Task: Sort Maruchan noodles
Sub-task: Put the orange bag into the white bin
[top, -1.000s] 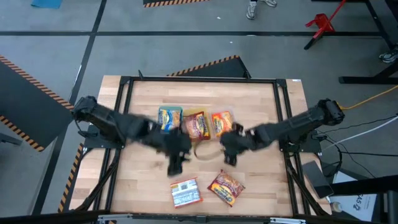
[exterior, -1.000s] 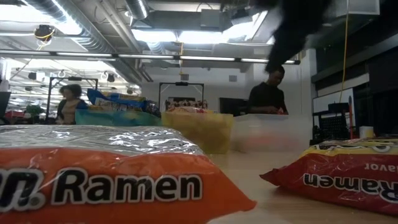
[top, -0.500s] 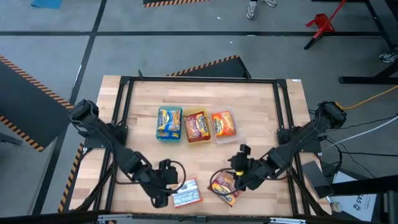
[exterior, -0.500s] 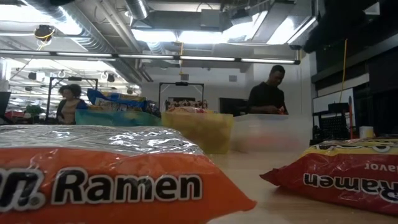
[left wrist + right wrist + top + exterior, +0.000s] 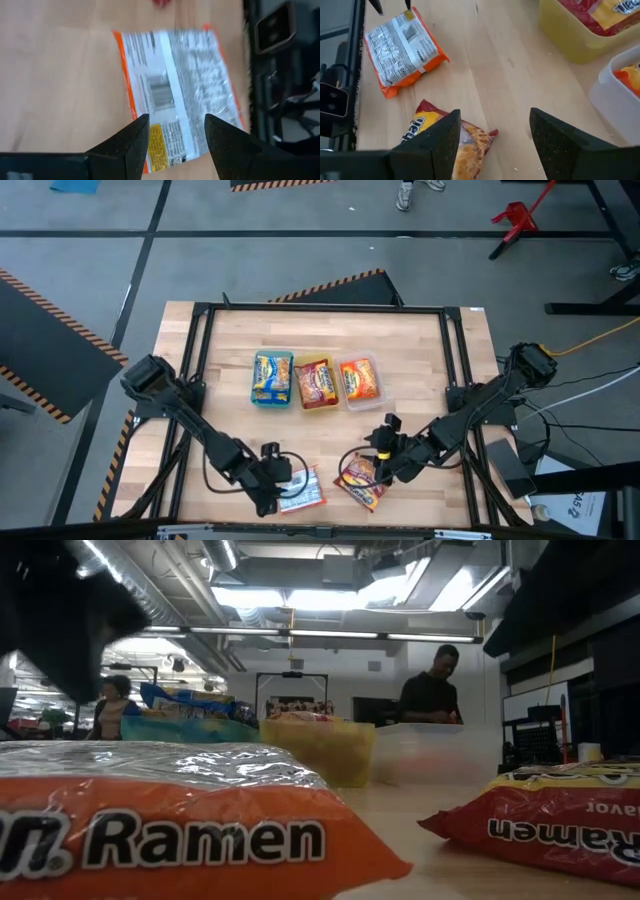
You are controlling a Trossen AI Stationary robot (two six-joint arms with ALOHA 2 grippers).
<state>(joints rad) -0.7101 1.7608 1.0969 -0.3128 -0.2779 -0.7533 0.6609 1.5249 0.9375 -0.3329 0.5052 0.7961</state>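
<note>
Both arms have swung from the 3 far trays to the near edge of the surface. The left gripper [image 5: 272, 485], fingers parted, now hovers over the orange packet [image 5: 300, 489]; the right gripper [image 5: 378, 468], also parted and empty, is above the red packet [image 5: 360, 480]. Pickups look imminent.

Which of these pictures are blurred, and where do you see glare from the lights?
Left wrist view: the orange ramen packet is smeared by motion blur, its print unreadable. Low view: ceiling lights are washed out, glare lies on the near packet's plastic, and a dark blurred shape fills the upper left corner. High view and right wrist view: evenly lit, fairly sharp.
</note>
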